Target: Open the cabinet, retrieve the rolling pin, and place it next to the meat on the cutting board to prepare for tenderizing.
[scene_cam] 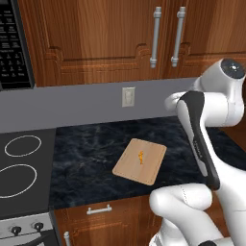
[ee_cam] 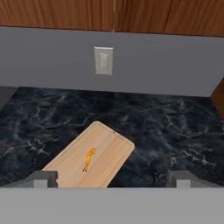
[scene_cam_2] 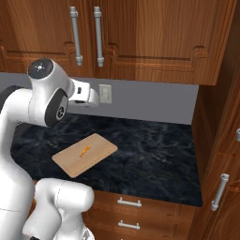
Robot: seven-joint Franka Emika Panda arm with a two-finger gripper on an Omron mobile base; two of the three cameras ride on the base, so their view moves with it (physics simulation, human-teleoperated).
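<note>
Fingertips (ee_cam: 43, 178) sit spread wide apart at the bottom of the hand view, two small grey stubs with nothing between them, so the gripper (ee_cam: 109, 180) is released and empty. Just ahead of the left finger and below it lies the cutting board (ee_cam: 94, 155), flat on the dark marbled counter (ee_cam: 175, 131), with the meat (ee_cam: 89, 159) resting near its middle as a thin orange sliver. Straight ahead, beyond the board, a wall switch plate (ee_cam: 103, 60) sits on the grey backsplash. Above and ahead of the fingers hang the closed doors of the cabinet (scene_cam_2: 122, 33), its tall silver bar handle (scene_cam_2: 98, 36) upright beside a twin. The rolling pin is presumably behind those doors. Judging by its kind, it should be stiff, fairly light and smooth enough to roll or slip, so a grasp across the middle of the barrel, not a knob, seems wisest. The opening step is not yet done.
</note>
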